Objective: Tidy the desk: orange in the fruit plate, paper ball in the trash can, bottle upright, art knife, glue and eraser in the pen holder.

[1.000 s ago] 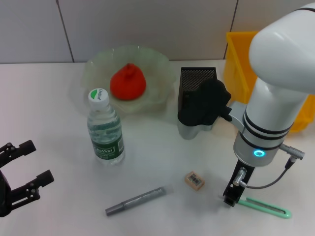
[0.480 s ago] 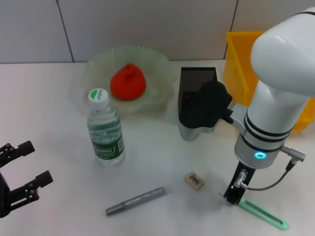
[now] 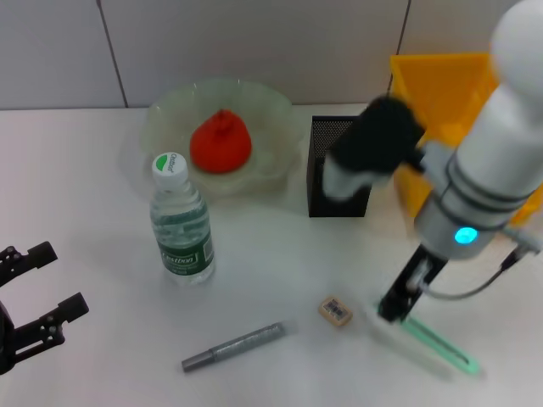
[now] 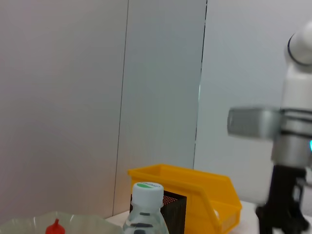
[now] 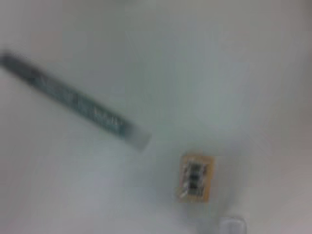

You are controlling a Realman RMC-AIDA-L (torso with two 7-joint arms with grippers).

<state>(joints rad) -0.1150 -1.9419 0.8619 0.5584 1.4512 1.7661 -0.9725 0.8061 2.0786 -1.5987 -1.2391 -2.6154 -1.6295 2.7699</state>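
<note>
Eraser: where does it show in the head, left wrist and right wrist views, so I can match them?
Head view: the eraser lies on the desk between the grey glue stick and the green art knife.
Left wrist view: not in it.
Right wrist view: the eraser lies low, right of centre.
Shared landmark: the glue stick, in the head and right wrist views.

A white table stands before a grey panelled wall.
</note>
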